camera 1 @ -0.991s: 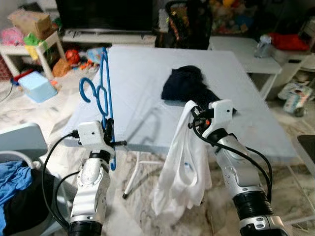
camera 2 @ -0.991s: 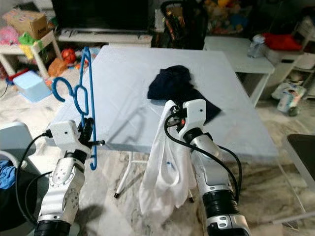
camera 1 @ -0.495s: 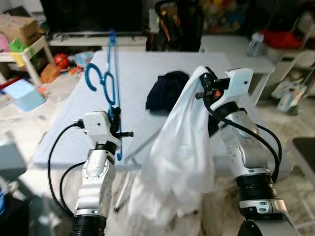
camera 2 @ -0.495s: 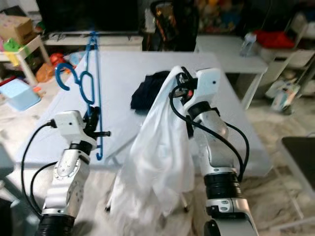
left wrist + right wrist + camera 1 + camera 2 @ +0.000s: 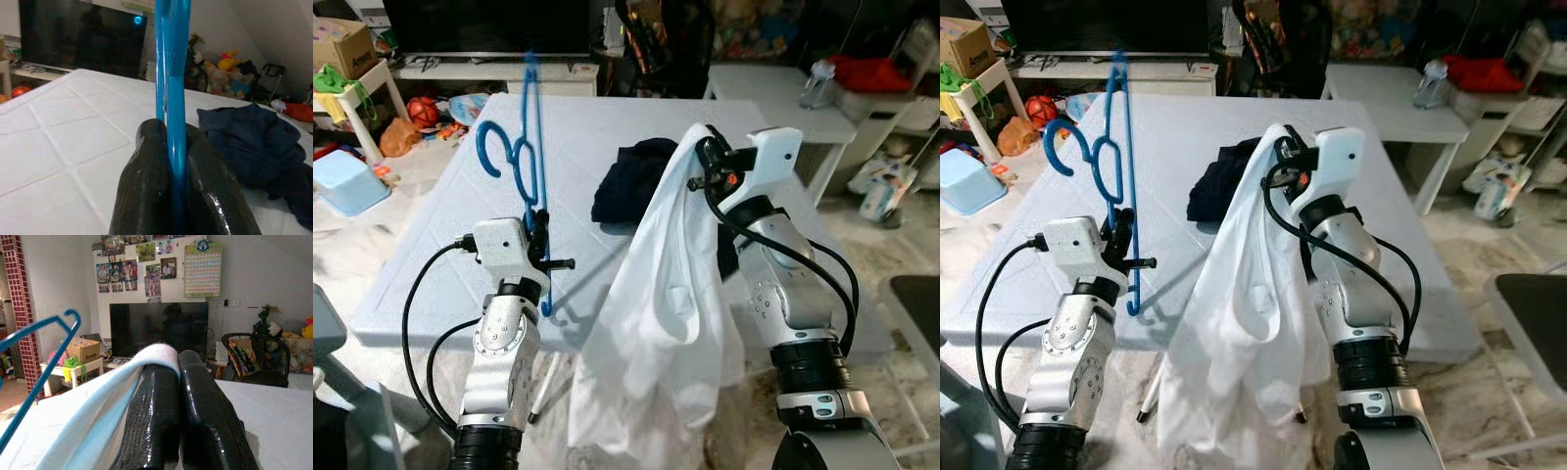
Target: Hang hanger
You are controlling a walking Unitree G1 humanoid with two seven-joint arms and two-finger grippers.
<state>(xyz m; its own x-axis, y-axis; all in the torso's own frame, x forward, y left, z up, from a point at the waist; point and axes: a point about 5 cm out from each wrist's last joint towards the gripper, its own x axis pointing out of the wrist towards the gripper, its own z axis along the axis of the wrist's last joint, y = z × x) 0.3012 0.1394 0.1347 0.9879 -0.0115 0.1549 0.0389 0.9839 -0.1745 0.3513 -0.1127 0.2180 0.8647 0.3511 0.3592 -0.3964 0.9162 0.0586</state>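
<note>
The blue hanger (image 5: 523, 147) is standing upright over the near left part of the white table (image 5: 440, 264), its long axis running nearly vertical — one end rising toward the far edge of the table, the hook (image 5: 491, 157) curling out to the left. The left gripper (image 5: 540, 257) is clamping its lower end, the two black fingers (image 5: 146, 196) pressing tight against the blue bar from both sides; that arm is rising from below the table's near edge with the forearm almost vertical. Farther back on the table, toward its middle, a dark navy garment (image 5: 631, 181) is lying crumpled. To the right of the hanger, the white shirt (image 5: 661, 323) is hanging down past the table's near edge in long folds, its top edge draping over the right gripper (image 5: 703, 162), whose fingers (image 5: 161, 406) are pinching together on the cloth. The right arm is bending up at the elbow — wrist raised above the table surface, gripper pointing forward toward the far side of the table.
</note>
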